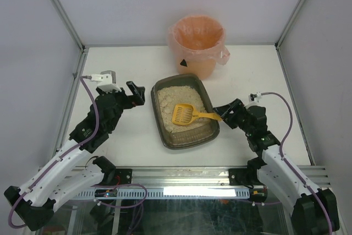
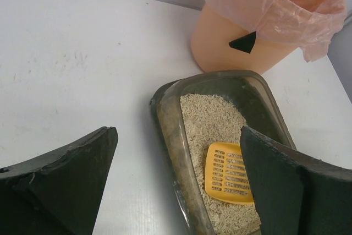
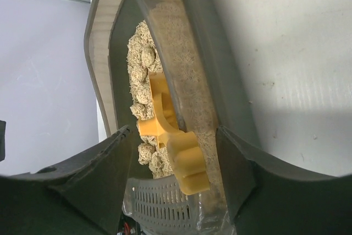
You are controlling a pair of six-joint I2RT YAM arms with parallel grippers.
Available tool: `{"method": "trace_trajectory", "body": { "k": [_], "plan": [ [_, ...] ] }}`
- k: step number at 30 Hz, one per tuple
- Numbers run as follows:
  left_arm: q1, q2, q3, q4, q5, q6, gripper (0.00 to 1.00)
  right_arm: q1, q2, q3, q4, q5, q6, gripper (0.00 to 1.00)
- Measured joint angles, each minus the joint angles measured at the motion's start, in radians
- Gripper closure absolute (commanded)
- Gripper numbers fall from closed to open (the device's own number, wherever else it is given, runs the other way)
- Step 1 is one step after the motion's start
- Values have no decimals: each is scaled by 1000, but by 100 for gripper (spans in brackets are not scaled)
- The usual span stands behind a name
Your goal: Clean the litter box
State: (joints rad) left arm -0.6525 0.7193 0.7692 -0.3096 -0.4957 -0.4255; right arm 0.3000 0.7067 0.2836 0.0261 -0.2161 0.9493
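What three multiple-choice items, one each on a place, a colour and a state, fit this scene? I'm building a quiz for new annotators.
1. Where does the head of the scoop lie? A in the bin; B on the litter in the litter box; C on the bare table.
2. What colour is the scoop? A yellow; B blue; C green.
3. How is the left gripper? A shut on the scoop; B shut on the bin's rim; C open, empty.
B: its head rests on beige litter. A: it is plainly yellow. C: its jaws stand wide apart, gripping nothing.
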Motion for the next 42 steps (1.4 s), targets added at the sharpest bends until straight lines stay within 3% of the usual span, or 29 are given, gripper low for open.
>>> {"method": "trace_trajectory", "body": {
  "k": [7,15,18,20,23,33,36,42],
  "plan": [
    [0,10,-14,6,10,0,1,-2,1,-66,97,-29,68,48],
    [0,20,-14,17,40,5,1,-2,10,-93,167,-53,103,75],
    [0,21,-15,42,97,47,1,-2,10,-90,177,-55,89,75],
    [0,23,-18,80,157,94,1,-2,11,-69,159,-55,80,88],
    [0,37,-35,159,257,187,1,-2,23,7,117,-59,6,96],
    [-1,175,-97,491,610,508,8,-2,181,398,-88,-130,-294,100],
    [-3,266,-82,589,732,613,11,-1,200,447,-145,-147,-359,100],
    [-29,470,-30,721,896,749,25,26,210,505,-248,-155,-460,100]
  ]
}}
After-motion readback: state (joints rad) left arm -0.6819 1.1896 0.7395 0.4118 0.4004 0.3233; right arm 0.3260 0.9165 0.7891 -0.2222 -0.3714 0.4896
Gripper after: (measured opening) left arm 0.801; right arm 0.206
